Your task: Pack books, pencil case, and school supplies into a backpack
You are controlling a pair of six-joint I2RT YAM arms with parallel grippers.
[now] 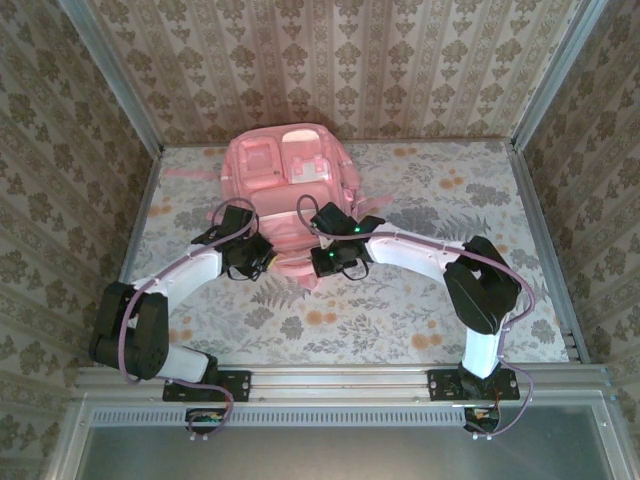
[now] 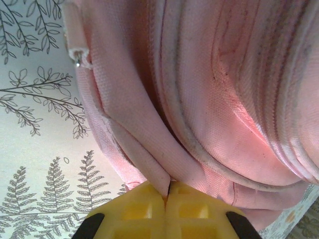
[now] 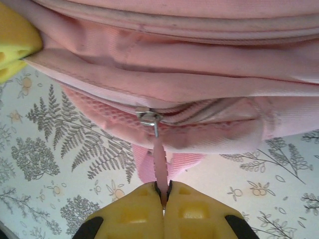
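No text, label, brand, number or sign can be read anywhere, and any lettering on the white patches of the backpack is too small and blurred to be made out.

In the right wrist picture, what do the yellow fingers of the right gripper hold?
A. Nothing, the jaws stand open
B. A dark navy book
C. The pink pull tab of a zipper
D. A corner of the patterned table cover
C: the right gripper is shut on the pink pull tab, which hangs from the metal zipper slider on the backpack.
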